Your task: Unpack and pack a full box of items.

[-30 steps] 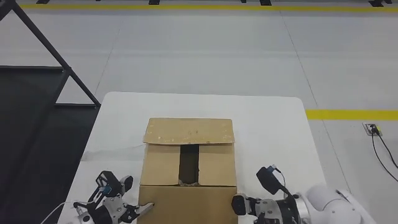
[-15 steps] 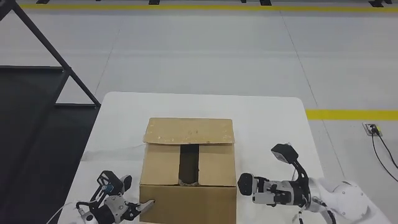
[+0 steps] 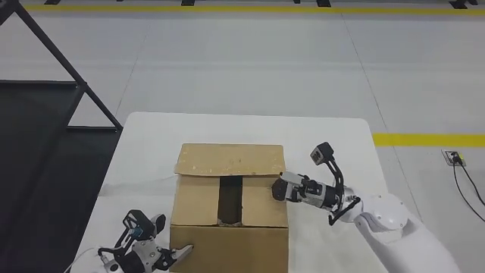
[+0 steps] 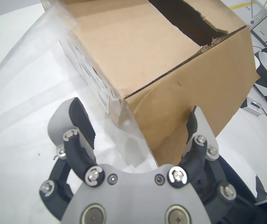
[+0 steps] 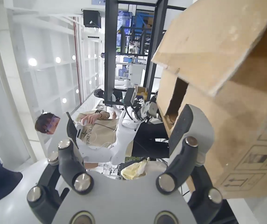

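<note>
a brown cardboard box (image 3: pixel 231 197) is sitting in the middle of the white-covered desk (image 3: pixel 333 144). its two long top flaps are lying almost shut, leaving a dark slot (image 3: pixel 229 197) between them, and the far flap (image 3: pixel 231 159) is leaning inward. a white printed label (image 4: pixel 89 75) is showing on the box's left side wall.

the left gripper (image 4: pixel 135 113) is hovering low at the box's near left corner, its fingers (image 4: pixel 82 120) spread wide and grasping nothing. they are straddling that corner, one lying against the near wall, the other standing apart from the labelled side.

the right gripper (image 5: pixel 128 117) is hanging at the upper edge of the box's right side, fingers (image 5: pixel 189 127) released and holding nothing. contact with the cardboard cannot be told.
</note>
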You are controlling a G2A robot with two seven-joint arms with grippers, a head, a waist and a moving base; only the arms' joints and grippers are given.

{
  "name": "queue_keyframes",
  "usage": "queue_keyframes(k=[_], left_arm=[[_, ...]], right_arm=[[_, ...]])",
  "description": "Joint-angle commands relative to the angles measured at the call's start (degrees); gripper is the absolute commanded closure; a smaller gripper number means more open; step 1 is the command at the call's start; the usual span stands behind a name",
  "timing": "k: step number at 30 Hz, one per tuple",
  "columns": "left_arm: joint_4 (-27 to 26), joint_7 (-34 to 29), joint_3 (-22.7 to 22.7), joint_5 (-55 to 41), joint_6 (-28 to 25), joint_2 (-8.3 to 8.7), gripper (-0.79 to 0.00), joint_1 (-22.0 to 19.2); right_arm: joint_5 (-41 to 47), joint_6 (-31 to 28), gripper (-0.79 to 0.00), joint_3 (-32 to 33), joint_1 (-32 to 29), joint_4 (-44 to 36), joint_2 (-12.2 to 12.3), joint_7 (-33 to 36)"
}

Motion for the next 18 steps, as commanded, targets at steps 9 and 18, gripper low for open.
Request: queue_keyframes(k=[9,18], left_arm=[[-0.16,1.27,-0.37,-0.25,0.61,0.20,-0.785,0.84],[-0.21,2.88,-0.72,-0.76,0.79,0.34,-0.785,1.71]], right_arm=[[1.39,-2.10,-0.785,-2.70,5.42,4.90,-2.61,-3.59],[-1.04,-4.98,-0.785,-2.90,8.72,4.22,-4.59,-13.22]])
